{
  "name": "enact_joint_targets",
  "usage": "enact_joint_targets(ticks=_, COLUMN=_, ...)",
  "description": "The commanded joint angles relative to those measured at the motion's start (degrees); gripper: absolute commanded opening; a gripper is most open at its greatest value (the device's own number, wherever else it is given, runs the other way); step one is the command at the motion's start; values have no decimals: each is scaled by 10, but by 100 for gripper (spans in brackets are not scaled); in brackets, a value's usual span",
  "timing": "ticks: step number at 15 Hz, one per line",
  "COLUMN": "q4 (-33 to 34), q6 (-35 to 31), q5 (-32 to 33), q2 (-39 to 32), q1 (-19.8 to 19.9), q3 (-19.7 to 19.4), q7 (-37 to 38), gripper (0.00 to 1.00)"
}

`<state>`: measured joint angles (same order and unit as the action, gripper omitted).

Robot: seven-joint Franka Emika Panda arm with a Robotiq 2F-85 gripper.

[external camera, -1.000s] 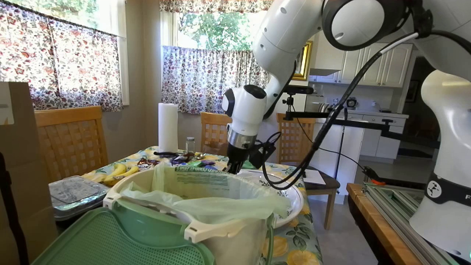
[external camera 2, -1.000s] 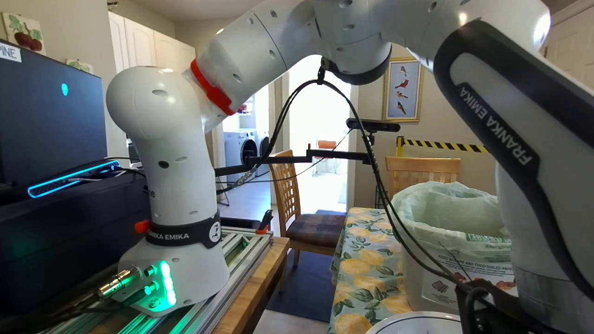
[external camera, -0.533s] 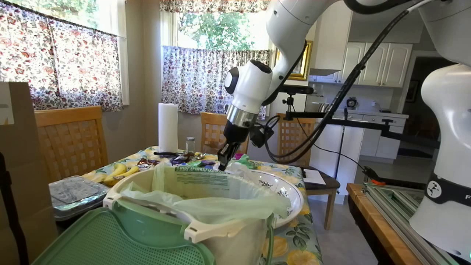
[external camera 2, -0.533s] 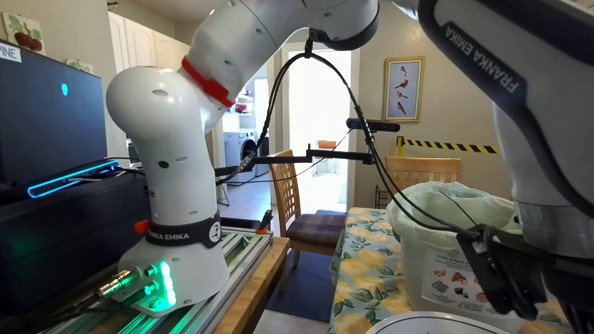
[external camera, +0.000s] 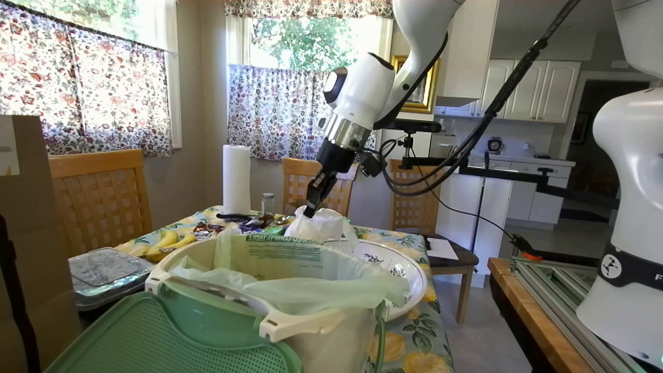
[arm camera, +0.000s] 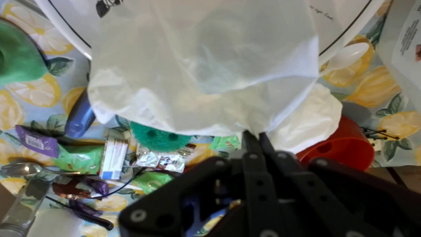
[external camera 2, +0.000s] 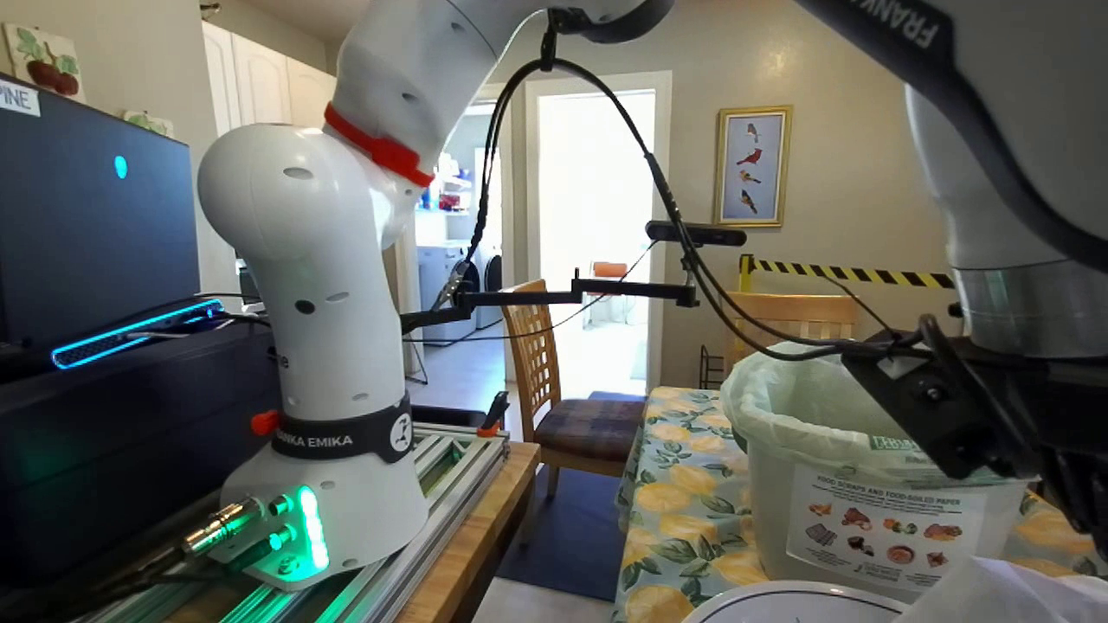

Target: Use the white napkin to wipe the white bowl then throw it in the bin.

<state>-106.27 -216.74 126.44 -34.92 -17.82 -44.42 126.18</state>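
My gripper [arm camera: 255, 134] is shut on a crumpled white napkin [arm camera: 204, 69], pinching its lower edge in the wrist view. In an exterior view the gripper [external camera: 310, 211] points down and holds the napkin [external camera: 316, 227] raised beyond the bin. The napkin also shows at the bottom corner of an exterior view [external camera 2: 1004, 597]. The white bowl [external camera: 412, 280], with dark floral marks, sits on the table; the napkin overlaps part of it in the wrist view [arm camera: 70, 19]. The white bin [external camera 2: 770, 510], lined with a translucent bag, stands beside the bowl. The fingertips are out of frame in that exterior view.
A red cup [arm camera: 345, 141], a green sponge [arm camera: 161, 135] and a white spoon [arm camera: 350, 56] lie near the bowl. Wrappers [arm camera: 79, 158] clutter the table. Bananas [external camera: 171, 243], a lidded tray [external camera: 109, 274] and a paper towel roll [external camera: 236, 178] stand around the bin.
My gripper has risen and tilted, coming up from low behind the bin's rim. The napkin has lifted with it and now shows in both exterior views.
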Motion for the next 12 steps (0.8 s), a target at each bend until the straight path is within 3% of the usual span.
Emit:
enact_joint_targets(ticks=1, q4=-43, q6=2, q5=36, q2=79, q1=26, q3=40, q7=-36, gripper=0)
enact_joint_targets(ticks=6, q4=-52, q6=-1, q5=65, q2=132, q1=62, q3=93, q7=-47, gripper=0)
enact_joint_targets(ticks=7, q4=-54, q6=-11, q5=46, q2=131, q1=50, q3=80, q7=-61, gripper=0)
enact_joint_targets(ticks=12, q4=-42, q6=-32, q5=22, q2=132, q1=57, q3=108, q7=-66, gripper=0)
